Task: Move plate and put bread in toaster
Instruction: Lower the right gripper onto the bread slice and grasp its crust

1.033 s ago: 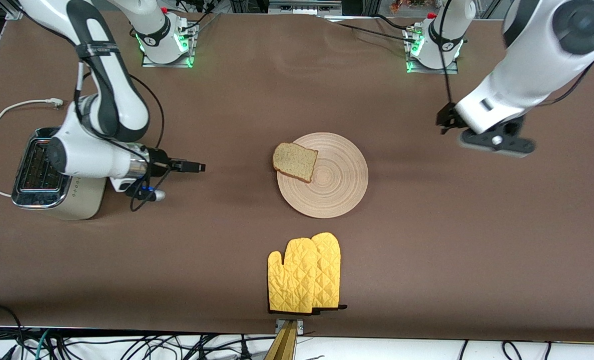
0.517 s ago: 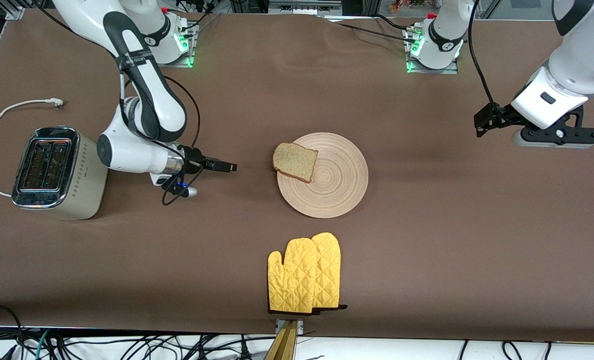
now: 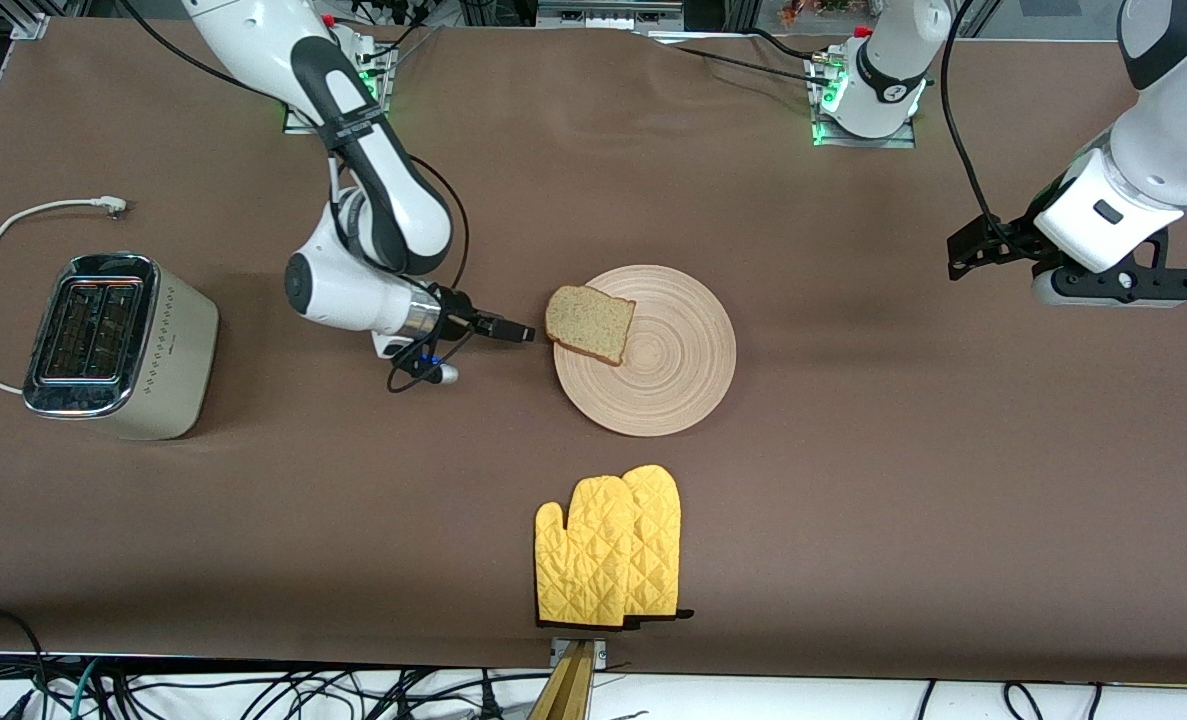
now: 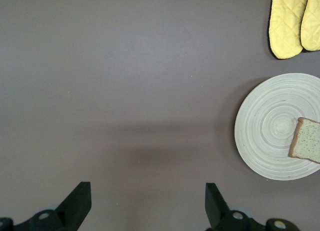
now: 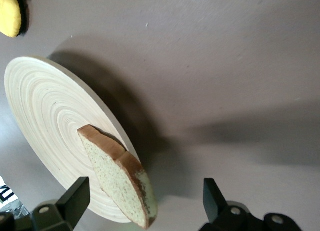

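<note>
**Right claw slides in close to the bread**

Since a second ago your right gripper has slid away from the toaster and across the table toward the plate; it now sits low, just beside the bread, not touching it; your left gripper has swung out toward the left arm's end of the table and hangs over bare table, well apart from the plate.

Both claws have their fingers apart and hold nothing; you can see this in each wrist view, where the two black fingers stand wide with nothing gripped between them.

Now look at where things are; the bread lies on the plate, on the edge toward the right arm's end of the table, and one corner sticks out a little past the rim; the toaster stands near the right arm's end of the table, well apart from the plate, with its two slots facing up; a pair of yellow oven mitts lies nearer to the front camera than the plate.

What matters most is this; the bread lies straight ahead of your right claw, in line with its open fingers, and it lies flat; the right arm is much closer to it than the left arm; so I think the right claw should take the bread, and it needs to come at the edge that hangs past the rim; the left arm waits for now, and may be the one to move the plate.
</note>
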Action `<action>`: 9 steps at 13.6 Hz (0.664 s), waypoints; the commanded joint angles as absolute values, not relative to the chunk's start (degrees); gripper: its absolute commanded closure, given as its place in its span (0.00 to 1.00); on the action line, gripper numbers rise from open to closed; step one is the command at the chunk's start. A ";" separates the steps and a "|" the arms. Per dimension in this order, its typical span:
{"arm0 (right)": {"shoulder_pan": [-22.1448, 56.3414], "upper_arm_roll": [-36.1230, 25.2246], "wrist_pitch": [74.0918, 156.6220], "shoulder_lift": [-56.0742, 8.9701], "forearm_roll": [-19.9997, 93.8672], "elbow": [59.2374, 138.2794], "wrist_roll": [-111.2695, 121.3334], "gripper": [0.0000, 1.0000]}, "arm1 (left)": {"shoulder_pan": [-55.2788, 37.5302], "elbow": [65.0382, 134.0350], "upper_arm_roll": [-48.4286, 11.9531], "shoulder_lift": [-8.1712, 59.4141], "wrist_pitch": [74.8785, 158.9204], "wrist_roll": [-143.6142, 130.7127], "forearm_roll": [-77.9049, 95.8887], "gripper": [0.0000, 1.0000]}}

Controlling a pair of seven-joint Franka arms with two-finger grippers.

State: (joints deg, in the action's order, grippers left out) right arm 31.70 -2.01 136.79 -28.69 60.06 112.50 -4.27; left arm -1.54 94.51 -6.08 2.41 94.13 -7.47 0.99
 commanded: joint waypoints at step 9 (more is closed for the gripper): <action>37.00 -2.29 143.61 -30.50 65.48 113.12 -4.83 0.00 | -2.02 94.13 -5.54 2.29 92.46 -7.12 1.76 0.00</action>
State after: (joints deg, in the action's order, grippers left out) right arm 36.39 -2.02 142.67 -30.98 64.22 112.58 -4.41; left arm -1.55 94.51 -5.96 2.57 93.37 -7.47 0.99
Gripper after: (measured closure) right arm 0.000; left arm 0.000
